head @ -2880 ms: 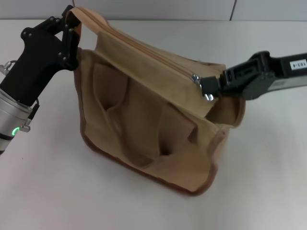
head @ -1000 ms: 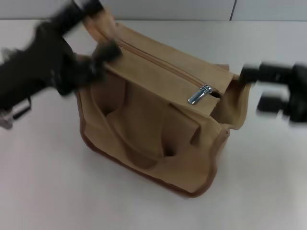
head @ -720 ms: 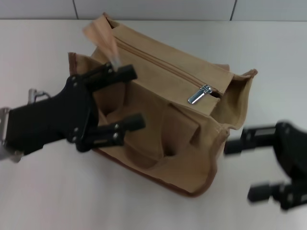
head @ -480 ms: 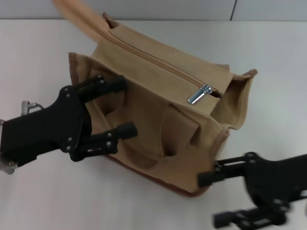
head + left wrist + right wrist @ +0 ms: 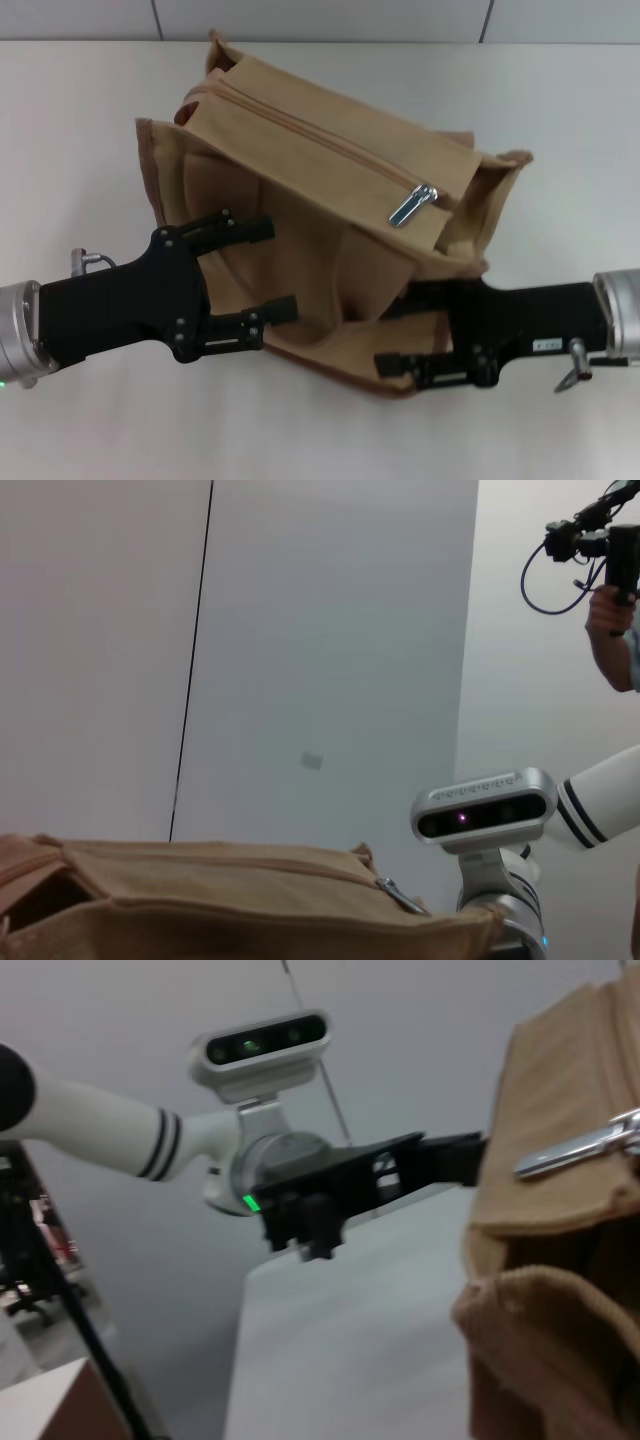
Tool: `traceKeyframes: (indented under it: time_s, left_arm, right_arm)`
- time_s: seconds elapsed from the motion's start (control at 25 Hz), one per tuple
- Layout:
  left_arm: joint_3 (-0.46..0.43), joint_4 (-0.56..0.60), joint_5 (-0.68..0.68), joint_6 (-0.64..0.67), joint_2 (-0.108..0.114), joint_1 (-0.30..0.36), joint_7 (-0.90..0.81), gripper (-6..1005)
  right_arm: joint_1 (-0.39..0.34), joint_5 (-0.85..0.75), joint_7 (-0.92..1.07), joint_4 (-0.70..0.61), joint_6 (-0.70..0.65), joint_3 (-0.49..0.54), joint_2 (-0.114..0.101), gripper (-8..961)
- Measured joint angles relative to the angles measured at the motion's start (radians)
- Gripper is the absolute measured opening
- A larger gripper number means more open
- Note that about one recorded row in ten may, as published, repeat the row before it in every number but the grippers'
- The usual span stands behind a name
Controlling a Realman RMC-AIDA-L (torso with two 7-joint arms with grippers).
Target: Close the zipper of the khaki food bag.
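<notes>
The khaki food bag (image 5: 330, 190) stands mid-table, and its zipper (image 5: 300, 128) runs along the top. The tape looks joined from the far left end to the silver slider and pull tab (image 5: 411, 205) near the right end. My left gripper (image 5: 262, 272) is open at the bag's near left side and holds nothing. Low by the bag's near right corner, my right gripper (image 5: 400, 332) is open and also holds nothing. The left wrist view shows the bag's top (image 5: 230, 890) and pull tab (image 5: 398, 896). The right wrist view shows the pull tab (image 5: 572, 1154) on the bag (image 5: 560, 1260).
White tabletop (image 5: 90, 110) surrounds the bag, with a grey wall behind it. The right arm's wrist camera (image 5: 484, 806) appears in the left wrist view, beside a person holding a camera (image 5: 612, 570). The left arm (image 5: 330, 1185) appears in the right wrist view.
The left gripper let go of the bag's handle and the right one left the pull tab. Both arms swung down to the bag's near side. The handle dropped and the bag settled.
</notes>
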Motion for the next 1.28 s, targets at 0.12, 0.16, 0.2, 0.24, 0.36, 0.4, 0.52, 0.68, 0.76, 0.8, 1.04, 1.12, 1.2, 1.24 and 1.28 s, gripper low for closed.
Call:
traceKeyframes:
  time_s: [0.12, 0.16, 0.2, 0.24, 0.36, 0.4, 0.52, 0.68, 0.76, 0.8, 1.04, 1.12, 1.2, 1.24, 1.28]
  left_arm:
    - [0.000, -0.005, 0.008, -0.004, 0.000, 0.005, 0.020, 838]
    - [0.001, -0.009, 0.010, -0.006, 0.000, 0.008, 0.029, 838]
    - [0.001, -0.012, 0.010, -0.008, 0.000, 0.012, 0.037, 838]
    - [0.001, -0.014, 0.011, -0.010, 0.000, 0.016, 0.042, 838]
    - [-0.002, -0.015, 0.012, -0.014, 0.002, 0.029, 0.048, 838]
    - [-0.003, -0.015, 0.012, -0.016, 0.003, 0.033, 0.048, 838]
    - [0.000, -0.015, 0.012, -0.023, 0.003, 0.037, 0.054, 838]
    - [0.003, -0.015, 0.026, -0.034, 0.002, 0.038, 0.063, 838]
    - [0.003, -0.015, 0.034, -0.038, 0.001, 0.037, 0.064, 838]
    - [0.004, -0.015, 0.037, -0.041, 0.001, 0.035, 0.064, 838]
    - [0.010, -0.015, 0.038, -0.049, 0.000, 0.031, 0.064, 838]
    - [0.010, -0.015, 0.038, -0.049, 0.000, 0.030, 0.064, 838]
    - [0.011, -0.015, 0.038, -0.049, -0.001, 0.030, 0.064, 838]
    - [0.013, -0.015, 0.038, -0.049, -0.001, 0.030, 0.064, 838]
    - [0.016, -0.015, 0.038, -0.049, -0.002, 0.031, 0.064, 838]
  right_arm:
    - [-0.022, 0.002, 0.001, -0.045, 0.000, 0.054, -0.002, 703]
    - [-0.028, 0.002, 0.001, -0.058, -0.002, 0.070, -0.002, 703]
    - [-0.035, 0.002, 0.000, -0.071, -0.006, 0.086, -0.003, 703]
    - [-0.040, 0.002, 0.000, -0.082, -0.013, 0.092, -0.003, 703]
    - [-0.052, -0.002, 0.000, -0.113, -0.046, 0.090, -0.003, 703]
    - [-0.056, -0.007, -0.001, -0.123, -0.059, 0.087, -0.003, 703]
    - [-0.070, -0.024, -0.002, -0.145, -0.092, 0.082, -0.003, 703]
    - [-0.095, -0.033, -0.002, -0.175, -0.118, 0.087, -0.004, 703]
    - [-0.115, -0.035, -0.002, -0.189, -0.120, 0.088, -0.004, 703]
    - [-0.124, -0.035, -0.002, -0.195, -0.121, 0.089, -0.004, 703]
    - [-0.145, -0.035, -0.024, -0.203, -0.154, 0.089, -0.004, 703]
    - [-0.146, -0.036, -0.030, -0.201, -0.158, 0.088, -0.004, 703]
    - [-0.146, -0.036, -0.031, -0.199, -0.159, 0.087, -0.004, 703]
    - [-0.146, -0.036, -0.031, -0.198, -0.159, 0.087, -0.003, 703]
    - [-0.146, -0.036, -0.031, -0.198, -0.159, 0.088, -0.003, 703]
